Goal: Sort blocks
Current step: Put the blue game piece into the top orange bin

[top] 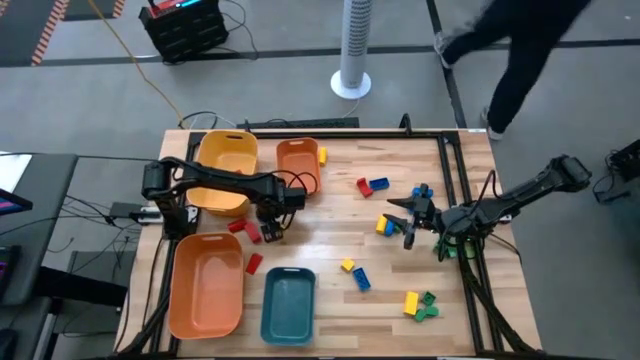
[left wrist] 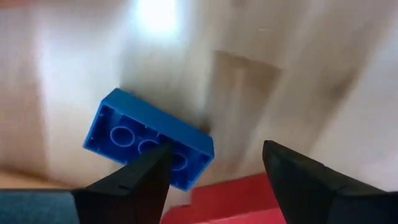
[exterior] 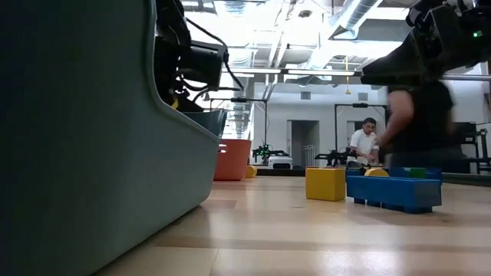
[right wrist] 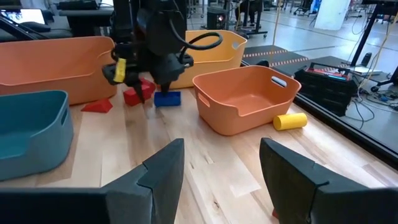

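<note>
My left gripper [left wrist: 217, 152] is open and points down over the table's left middle [top: 270, 225]. A blue block [left wrist: 149, 146] lies with its hollow underside up, partly behind one finger [left wrist: 140, 177]. A red block [left wrist: 233, 199] lies between the fingers. The right wrist view shows this blue block [right wrist: 166, 98] on the wood beside two red blocks [right wrist: 134, 94]. My right gripper [right wrist: 221, 155] is open and empty, right of centre [top: 408, 222], next to a yellow and blue pair [top: 383, 225]. More blocks lie scattered over the table's right half. My left gripper comes from above, pointing down, with one finger [left wrist: 140, 177] over the blue block's near corner [left wrist: 180, 163]. Whether it touches the block I cannot tell. The block lies flat on the table.
Along the left stand a yellow tray [top: 225, 160], a small orange tray [top: 297, 168], a large orange tray [top: 207, 285] and a teal tray [top: 288, 305]. A yellow cylinder [top: 322, 155] lies by the small orange tray. A person walks past the far edge [top: 520, 60].
</note>
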